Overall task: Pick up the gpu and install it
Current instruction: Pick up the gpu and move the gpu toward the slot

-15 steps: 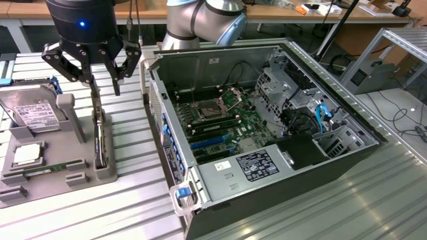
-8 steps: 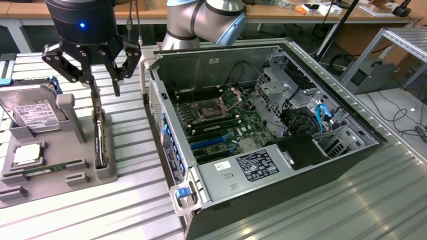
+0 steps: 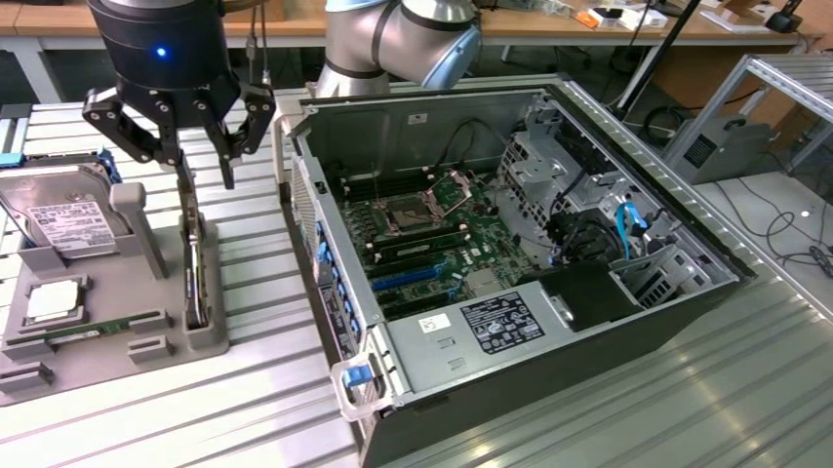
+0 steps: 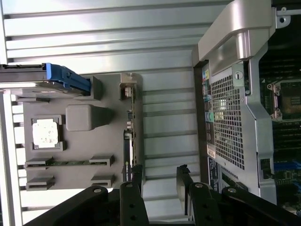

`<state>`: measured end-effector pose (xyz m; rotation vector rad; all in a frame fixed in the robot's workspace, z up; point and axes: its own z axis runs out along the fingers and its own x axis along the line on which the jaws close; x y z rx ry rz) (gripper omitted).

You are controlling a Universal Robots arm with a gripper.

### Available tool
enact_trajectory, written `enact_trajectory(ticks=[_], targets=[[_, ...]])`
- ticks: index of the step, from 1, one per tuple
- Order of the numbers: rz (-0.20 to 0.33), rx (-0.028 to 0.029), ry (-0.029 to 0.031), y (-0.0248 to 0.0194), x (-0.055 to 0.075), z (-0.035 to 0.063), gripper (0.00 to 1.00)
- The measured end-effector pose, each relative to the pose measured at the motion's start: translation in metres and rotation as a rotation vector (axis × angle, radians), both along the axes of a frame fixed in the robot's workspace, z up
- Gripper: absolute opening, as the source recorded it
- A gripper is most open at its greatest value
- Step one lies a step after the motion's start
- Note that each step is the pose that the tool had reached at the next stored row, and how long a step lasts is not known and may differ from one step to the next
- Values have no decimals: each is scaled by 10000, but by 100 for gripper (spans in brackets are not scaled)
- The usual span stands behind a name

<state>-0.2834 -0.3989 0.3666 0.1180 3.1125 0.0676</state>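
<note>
We see the arm as silver-grey tube segs w/ a pale blue cap on the joint. The gripper has a glossy blk cylindrical housing w/ one small blue LED lit. Blk linkage bars sit on both sides, angular, w/ cut-outs. In wrist view we note round silver screws at the pivots and matt blk, slim, flat-sided fingers. Thin dark cables run beside the housing.
</note>
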Motion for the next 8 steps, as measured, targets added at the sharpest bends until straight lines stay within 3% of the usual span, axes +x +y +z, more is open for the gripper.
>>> enact_trajectory(ticks=[8], targets=[[0,0,-1,0,0,-15,42]])
